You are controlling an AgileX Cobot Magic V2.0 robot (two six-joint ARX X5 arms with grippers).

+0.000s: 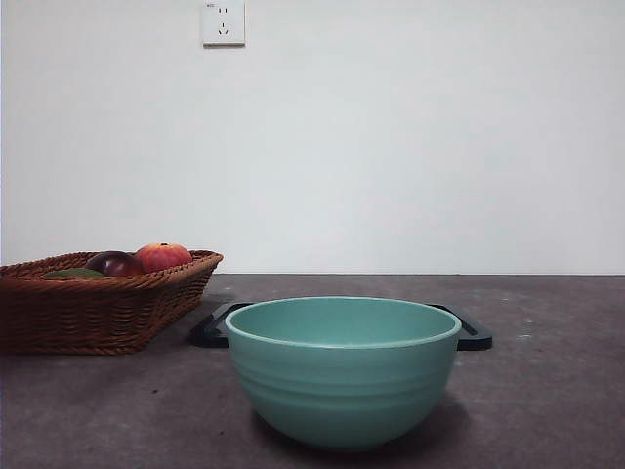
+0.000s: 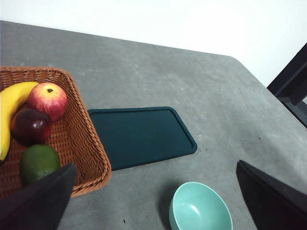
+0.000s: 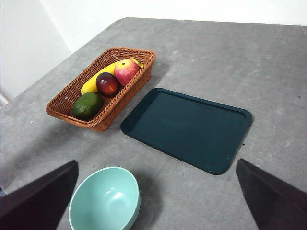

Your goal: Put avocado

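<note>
Avocado [image 3: 88,105] lies at the near end of the wicker basket [image 3: 62,98], beside a dark plum [image 3: 107,84]. Likely firm, dull-skinned, moderately heavy; grip across its middle. Green tray [image 3: 192,129] and teal bowl [image 3: 105,199] empty. Both grippers' fingers spread apart, holding nothing.

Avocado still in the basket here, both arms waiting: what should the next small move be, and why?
Probably lower the left pincer, jaws open, toward the avocado. It lies at the wicker basket's near end beside the dark plum, nearer that arm. Neither pincer holds anything; the teal bowl and dark tray look empty.
</note>
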